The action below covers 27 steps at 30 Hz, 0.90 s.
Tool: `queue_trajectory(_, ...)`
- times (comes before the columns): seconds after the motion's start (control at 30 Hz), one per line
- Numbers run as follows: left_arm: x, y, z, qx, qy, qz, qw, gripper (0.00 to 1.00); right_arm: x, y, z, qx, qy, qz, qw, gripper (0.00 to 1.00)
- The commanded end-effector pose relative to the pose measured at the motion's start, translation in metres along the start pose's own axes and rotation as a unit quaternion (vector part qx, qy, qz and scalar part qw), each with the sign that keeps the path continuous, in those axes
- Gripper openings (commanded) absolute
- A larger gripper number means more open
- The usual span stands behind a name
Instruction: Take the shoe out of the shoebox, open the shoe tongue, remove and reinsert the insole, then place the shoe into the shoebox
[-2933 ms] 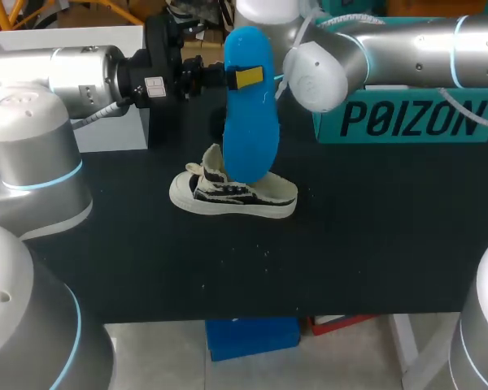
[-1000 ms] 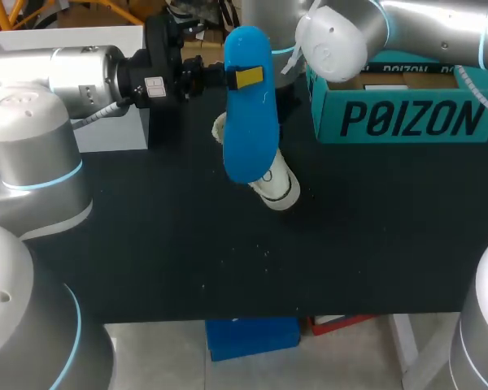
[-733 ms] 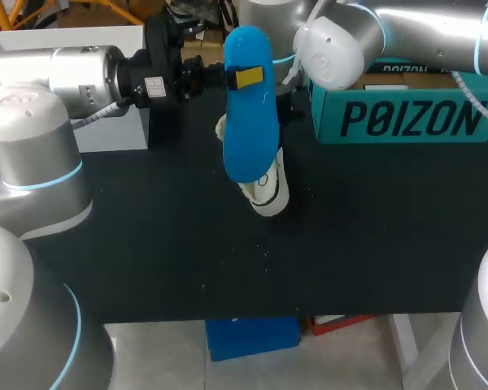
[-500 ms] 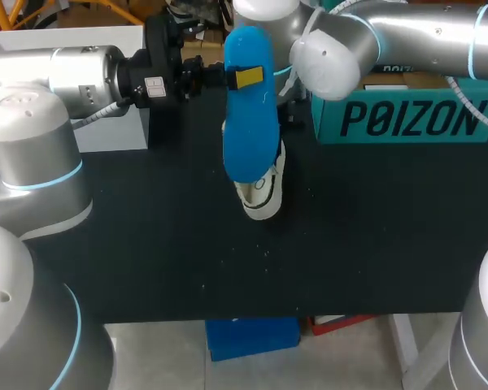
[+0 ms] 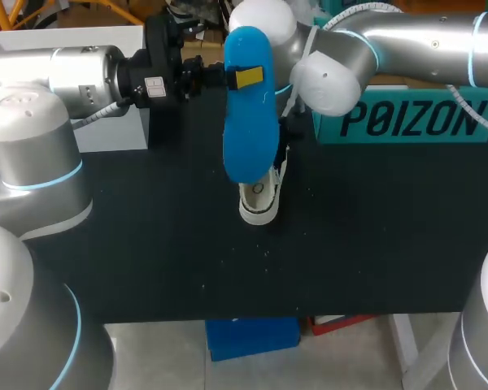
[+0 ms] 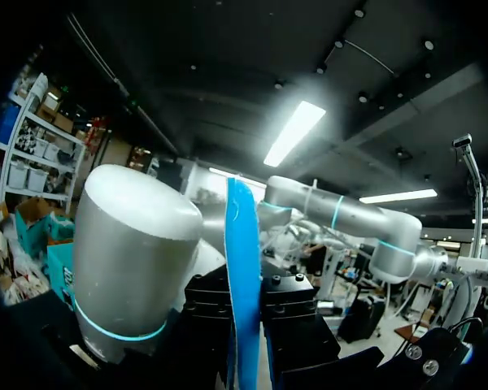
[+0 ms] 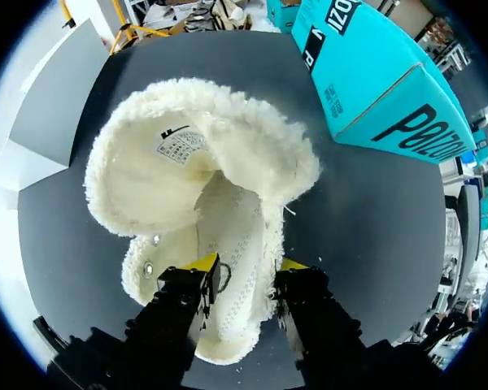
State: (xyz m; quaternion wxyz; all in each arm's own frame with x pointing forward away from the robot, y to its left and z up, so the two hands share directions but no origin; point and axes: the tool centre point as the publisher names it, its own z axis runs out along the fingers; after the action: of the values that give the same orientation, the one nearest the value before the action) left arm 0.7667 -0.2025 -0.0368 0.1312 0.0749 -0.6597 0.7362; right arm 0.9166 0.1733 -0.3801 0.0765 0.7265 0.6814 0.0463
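The shoe (image 5: 259,197) is located near the middle of the black table (image 5: 146,244), in front of the teal shoebox (image 5: 407,120) and apart from it. Whether its sole touches the table cannot be told. In the right wrist view the fleece-lined opening of the shoe (image 7: 220,203) faces the camera, with the tongue (image 7: 159,175) folded back. The right gripper (image 7: 248,268) is clenched on the shoe, one yellow tip against each side. The blue insole (image 5: 250,122) is held upright above the shoe, its lower end overlapping it in the head view. The left gripper (image 5: 246,77) is closed on the insole near its upper end; in the left wrist view the insole (image 6: 244,268) is seen edge-on between the fingers.
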Motion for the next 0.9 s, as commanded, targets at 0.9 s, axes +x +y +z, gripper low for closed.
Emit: queue_trajectory(0.9, 0.001, 0.001, 0.001, 0.0, -0.003, 0.0, 1.0, 0.0, -0.038, 0.006, -0.076, 0.028, 0.4, -0.008, 0.916, 1.0)
